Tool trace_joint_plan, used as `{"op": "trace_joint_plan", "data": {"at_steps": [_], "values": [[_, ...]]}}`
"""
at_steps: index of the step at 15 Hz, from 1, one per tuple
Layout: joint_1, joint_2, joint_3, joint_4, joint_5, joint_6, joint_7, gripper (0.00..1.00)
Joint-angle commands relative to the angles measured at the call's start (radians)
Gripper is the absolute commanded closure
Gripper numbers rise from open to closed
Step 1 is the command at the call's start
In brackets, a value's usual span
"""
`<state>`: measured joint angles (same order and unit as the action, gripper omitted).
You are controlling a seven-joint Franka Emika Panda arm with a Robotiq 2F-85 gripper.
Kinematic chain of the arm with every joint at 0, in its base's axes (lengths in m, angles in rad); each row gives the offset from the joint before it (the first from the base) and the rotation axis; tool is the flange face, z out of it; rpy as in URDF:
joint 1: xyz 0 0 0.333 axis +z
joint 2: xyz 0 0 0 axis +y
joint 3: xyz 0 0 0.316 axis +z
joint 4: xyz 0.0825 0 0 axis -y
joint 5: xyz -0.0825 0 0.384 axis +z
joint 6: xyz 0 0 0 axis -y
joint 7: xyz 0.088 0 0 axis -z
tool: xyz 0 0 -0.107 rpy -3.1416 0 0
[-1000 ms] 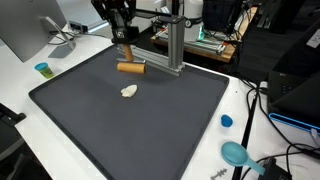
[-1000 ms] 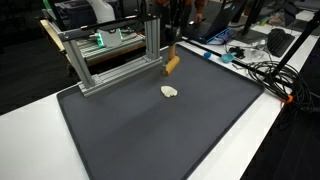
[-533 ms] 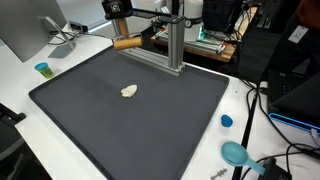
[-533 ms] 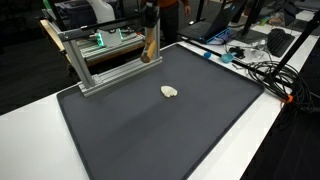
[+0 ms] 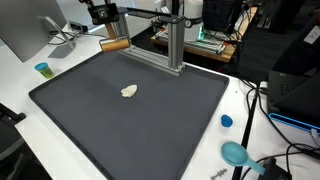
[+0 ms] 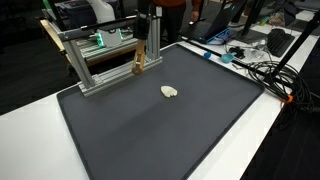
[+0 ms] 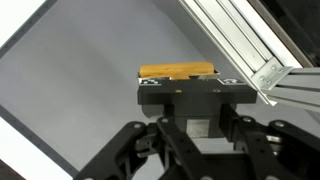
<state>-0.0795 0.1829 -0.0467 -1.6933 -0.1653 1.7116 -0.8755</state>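
Observation:
My gripper (image 5: 108, 30) is shut on a tan wooden roller (image 5: 115, 44), which hangs in the air over the far edge of the black mat (image 5: 130, 135), beside the aluminium frame (image 5: 176, 45). In an exterior view the roller (image 6: 139, 63) hangs tilted below the gripper, in front of the frame (image 6: 105, 65). In the wrist view the roller (image 7: 178, 71) lies crosswise just beyond the gripper (image 7: 195, 93), with the frame's rail (image 7: 250, 45) to its right. A small cream lump (image 5: 129, 91) (image 6: 170, 92) lies on the mat, apart from the gripper.
A small yellow-green tub with a blue top (image 5: 42, 69) stands on the white table next to a monitor (image 5: 25, 30). A blue cap (image 5: 226, 121) and a teal scoop (image 5: 236, 153) lie off the mat's edge. Cables (image 6: 262, 72) run along the table.
The gripper has raised the wooden roller higher and carried it away from the cream lump, along the frame toward the mat's far corner. The lump has stayed put.

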Motion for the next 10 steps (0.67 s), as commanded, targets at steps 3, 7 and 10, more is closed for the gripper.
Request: {"op": "trace_joint_plan", "data": {"at_steps": [3, 7, 10], "values": [[-0.005, 0.0, 0.005, 0.005, -0.001, -0.003, 0.0, 0.78], [0.036, -0.027, 0.049, -0.089, -0.072, 0.129, -0.1, 0.78], [0.072, -0.008, 0.083, -0.132, -0.107, 0.237, -0.138, 0.78]]}}
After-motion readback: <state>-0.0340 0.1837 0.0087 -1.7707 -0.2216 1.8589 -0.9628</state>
